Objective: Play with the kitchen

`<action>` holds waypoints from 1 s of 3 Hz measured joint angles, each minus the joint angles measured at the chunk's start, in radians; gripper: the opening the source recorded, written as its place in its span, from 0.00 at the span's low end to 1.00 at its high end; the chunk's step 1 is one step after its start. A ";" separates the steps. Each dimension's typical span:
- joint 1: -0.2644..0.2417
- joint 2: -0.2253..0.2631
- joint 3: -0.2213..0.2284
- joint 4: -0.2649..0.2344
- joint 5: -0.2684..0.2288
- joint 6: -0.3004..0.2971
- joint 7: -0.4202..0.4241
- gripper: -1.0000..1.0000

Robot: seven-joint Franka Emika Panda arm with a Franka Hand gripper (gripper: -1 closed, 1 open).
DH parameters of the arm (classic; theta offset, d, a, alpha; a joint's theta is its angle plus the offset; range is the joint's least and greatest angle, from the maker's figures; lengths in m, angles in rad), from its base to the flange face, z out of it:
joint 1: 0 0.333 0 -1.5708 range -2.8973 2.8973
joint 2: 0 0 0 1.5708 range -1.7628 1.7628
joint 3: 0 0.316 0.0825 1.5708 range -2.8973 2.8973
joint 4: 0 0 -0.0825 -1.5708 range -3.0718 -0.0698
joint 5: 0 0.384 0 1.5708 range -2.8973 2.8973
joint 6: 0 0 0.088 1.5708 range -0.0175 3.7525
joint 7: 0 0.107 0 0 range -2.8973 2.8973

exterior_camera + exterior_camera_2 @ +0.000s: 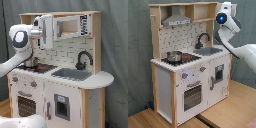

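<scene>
The kitchen (pixel 188 75) stands directly on a light wooden floor (pixel 235 112).

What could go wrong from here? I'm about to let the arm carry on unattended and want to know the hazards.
1. The arm's head sits up by the microwave and hood; a careless sweep could knock the upper shelf of the toy kitchen.
2. Descending, it might hit the black faucet or tip the small pot off the stovetop.
3. The kitchen appears freestanding, so a hard push may shift it.
</scene>
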 joint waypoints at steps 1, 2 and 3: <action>0.000 0.000 0.001 0.000 0.001 0.005 0.000 1.00; 0.035 0.002 0.035 0.062 0.009 0.064 0.002 1.00; 0.039 0.002 0.070 0.165 0.009 0.063 0.001 1.00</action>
